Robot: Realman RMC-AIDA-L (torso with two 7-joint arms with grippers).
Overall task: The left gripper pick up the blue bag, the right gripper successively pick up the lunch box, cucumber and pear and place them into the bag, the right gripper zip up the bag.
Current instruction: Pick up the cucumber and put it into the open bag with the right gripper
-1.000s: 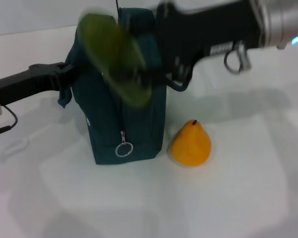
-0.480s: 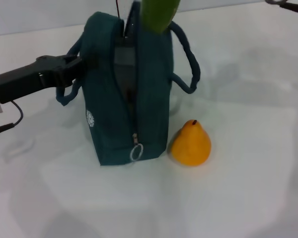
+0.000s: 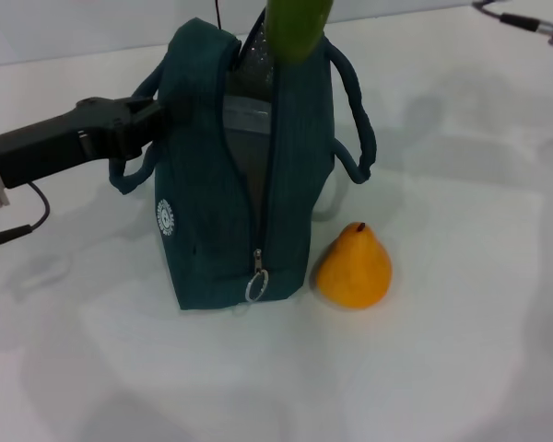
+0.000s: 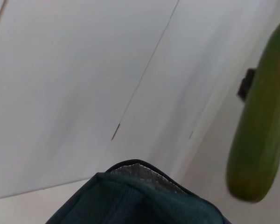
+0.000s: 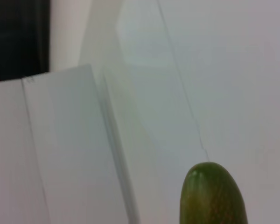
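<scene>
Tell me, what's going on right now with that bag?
Left claw holding blue bag upright, zip open. Cucumber hanging over the opening. Pear waiting beside bag. Nothing blocking.

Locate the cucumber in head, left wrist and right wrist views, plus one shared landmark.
Head view: the cucumber stands at the top edge, its lower end at the open mouth of the blue bag.
Left wrist view: a long green shape at the right edge, beside the bag's silver-lined opening.
Right wrist view: only its rounded tip at the bottom edge.
Shared landmark: the cucumber itself; the bag shows in head and left wrist views only.
</scene>
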